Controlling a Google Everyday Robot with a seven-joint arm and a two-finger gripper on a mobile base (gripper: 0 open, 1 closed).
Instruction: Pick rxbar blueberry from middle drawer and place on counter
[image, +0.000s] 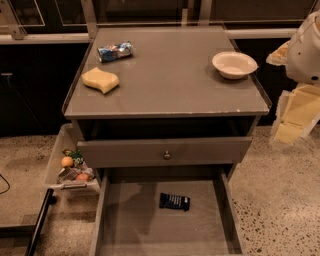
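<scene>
The rxbar blueberry (174, 201), a small dark navy bar with pale lettering, lies flat on the bare floor of the open middle drawer (135, 225), towards its back and a little right of centre. The grey counter (170, 80) is the cabinet's top, above the drawers. My gripper (295, 117), pale yellow under a white arm housing, hangs at the right edge of the view. It is beside the counter's right front corner, well above and to the right of the drawer, and holds nothing that I can see.
On the counter are a blue-and-white foil packet (115, 51) at back left, a yellow sponge (100, 80) in front of it, and a white bowl (234, 64) at back right. A grey drawer front with a knob (166, 155) juts out above the middle drawer. A pale bin of snacks (70, 167) stands at the left on the floor.
</scene>
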